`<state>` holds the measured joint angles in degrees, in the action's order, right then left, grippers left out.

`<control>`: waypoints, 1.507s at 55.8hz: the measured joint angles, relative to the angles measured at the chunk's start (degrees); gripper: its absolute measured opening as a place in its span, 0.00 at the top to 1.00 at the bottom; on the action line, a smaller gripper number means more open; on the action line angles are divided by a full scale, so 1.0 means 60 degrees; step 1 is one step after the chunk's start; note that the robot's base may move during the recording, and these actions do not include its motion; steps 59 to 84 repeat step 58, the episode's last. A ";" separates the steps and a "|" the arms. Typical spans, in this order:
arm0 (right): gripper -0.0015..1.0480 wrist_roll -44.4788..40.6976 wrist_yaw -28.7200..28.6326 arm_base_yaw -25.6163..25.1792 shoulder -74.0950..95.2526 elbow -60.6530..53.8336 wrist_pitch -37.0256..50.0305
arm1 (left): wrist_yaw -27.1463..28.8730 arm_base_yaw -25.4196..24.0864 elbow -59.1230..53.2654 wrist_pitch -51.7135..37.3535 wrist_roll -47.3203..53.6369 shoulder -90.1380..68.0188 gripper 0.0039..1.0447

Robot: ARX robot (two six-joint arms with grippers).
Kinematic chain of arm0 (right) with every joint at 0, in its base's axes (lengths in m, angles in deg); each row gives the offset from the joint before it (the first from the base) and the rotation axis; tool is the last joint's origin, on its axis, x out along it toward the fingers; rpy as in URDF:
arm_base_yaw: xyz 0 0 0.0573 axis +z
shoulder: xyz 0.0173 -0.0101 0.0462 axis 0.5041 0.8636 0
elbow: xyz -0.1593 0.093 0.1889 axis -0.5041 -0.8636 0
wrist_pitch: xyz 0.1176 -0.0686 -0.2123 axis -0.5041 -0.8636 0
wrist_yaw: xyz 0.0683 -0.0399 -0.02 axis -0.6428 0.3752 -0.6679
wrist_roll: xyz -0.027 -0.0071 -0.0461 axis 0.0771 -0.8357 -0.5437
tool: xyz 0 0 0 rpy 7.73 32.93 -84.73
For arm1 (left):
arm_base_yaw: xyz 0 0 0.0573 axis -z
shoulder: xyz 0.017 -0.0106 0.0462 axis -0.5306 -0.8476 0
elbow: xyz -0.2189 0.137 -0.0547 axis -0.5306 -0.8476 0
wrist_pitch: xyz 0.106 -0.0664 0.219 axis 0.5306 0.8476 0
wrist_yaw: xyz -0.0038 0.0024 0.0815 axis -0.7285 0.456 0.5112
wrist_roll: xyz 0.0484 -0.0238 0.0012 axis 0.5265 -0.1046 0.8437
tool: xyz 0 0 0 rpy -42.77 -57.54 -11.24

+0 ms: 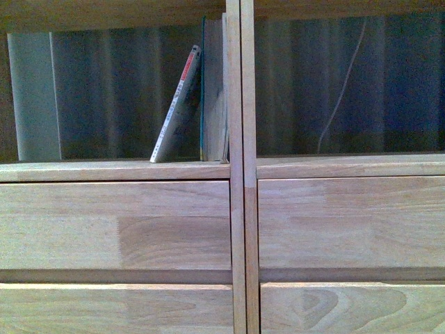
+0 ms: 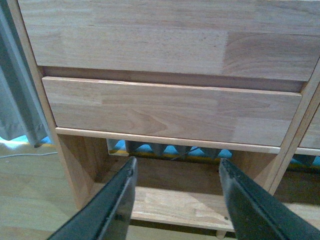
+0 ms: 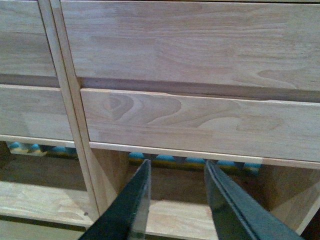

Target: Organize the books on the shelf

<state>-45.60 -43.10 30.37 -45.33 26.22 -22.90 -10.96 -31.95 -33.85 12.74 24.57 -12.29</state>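
Front view: shelf (image 1: 236, 167) fills the frame, two columns split by a vertical divider at centre. Both books sit in the left column's open compartment, up around 11 o'clock from frame centre. The thicker book (image 1: 214, 90) stands upright, pressed against the divider, teal edge and pale pages showing. The thin paperback (image 1: 178, 104) is at its 9 o'clock side, tilted, top leaning toward the thicker book and foot on the shelf board; whether the tops actually touch is hard to tell in this dim light. Drawer fronts (image 1: 115, 226) sit below at 6 o'clock. Neither arm shows in front view. Left gripper (image 2: 175, 200) is released, jaws spread, nothing between them, facing the lower drawers and bottom opening. Right gripper (image 3: 175, 200) likewise released and empty, jaws apart, facing the other column's lower drawer.
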 joint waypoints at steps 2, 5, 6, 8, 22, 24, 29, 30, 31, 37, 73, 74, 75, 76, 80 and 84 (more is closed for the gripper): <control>0.45 0.0000 0.0000 0.0000 0.0000 0.0000 0.0000 | 0.0000 0.0000 0.0000 0.0000 0.0000 -0.0004 0.37; 0.37 0.0000 0.0000 0.0000 0.0000 0.0000 0.0000 | 0.0000 0.0000 0.0000 0.0000 0.0000 0.0000 0.29; 0.34 0.0000 0.0000 0.0000 0.0000 0.0000 0.0000 | 0.0000 0.0000 0.0000 0.0000 0.0004 -0.0004 0.26; 0.28 0.0000 0.0000 0.0000 0.0000 0.0000 0.0000 | 0.0000 0.0000 0.0000 -0.0004 0.0000 -0.0004 0.19; 0.07 0.0004 0.0000 0.0000 0.0000 0.0000 0.0000 | 0.0000 0.0000 0.0000 -0.0004 0.0025 -0.0004 0.07; 0.07 0.0004 0.0000 0.0000 0.0000 0.0000 0.0000 | 0.0000 0.0000 0.0000 0.0000 0.0025 -0.0004 0.07; 0.07 0.0004 0.0000 0.0000 0.0000 0.0000 0.0000 | 0.0000 0.0000 0.0000 0.0000 0.0025 -0.0004 0.07; 0.07 0.0004 0.0000 0.0000 0.0000 0.0000 0.0000 | 0.0000 0.0000 0.0000 -0.0004 0.0025 -0.0004 0.07; 0.07 0.0004 0.0000 0.0000 0.0000 0.0000 0.0000 | 0.0000 0.0000 0.0000 0.0000 0.0025 0.0000 0.07; 0.07 0.0004 0.0000 0.0000 0.0000 0.0000 0.0000 | 0.0000 0.0000 0.0000 0.0000 0.0025 -0.0004 0.07; 0.07 0.0004 0.0000 0.0000 0.0000 0.0000 0.0000 | 0.0000 0.0000 0.0000 0.0000 0.0025 -0.0004 0.07; 0.07 0.0004 0.0000 0.0000 0.0000 0.0000 0.0000 | 0.0000 0.0000 0.0000 0.0000 0.0025 -0.0004 0.07; 0.07 0.0004 0.0000 0.0000 0.0000 0.0000 0.0000 | 0.0000 0.0000 0.0000 0.0000 0.0025 -0.0004 0.07; 0.07 0.0004 0.0000 0.0000 0.0000 0.0000 0.0000 | 0.0000 0.0000 0.0000 0.0000 0.0025 -0.0004 0.07; 0.07 0.0004 0.0000 0.0000 0.0000 0.0000 0.0000 | 0.0000 0.0000 0.0000 0.0000 0.0025 -0.0004 0.07; 0.07 0.0004 0.0000 0.0000 0.0000 0.0000 0.0000 | 0.0000 0.0000 0.0000 0.0000 0.0025 -0.0004 0.07</control>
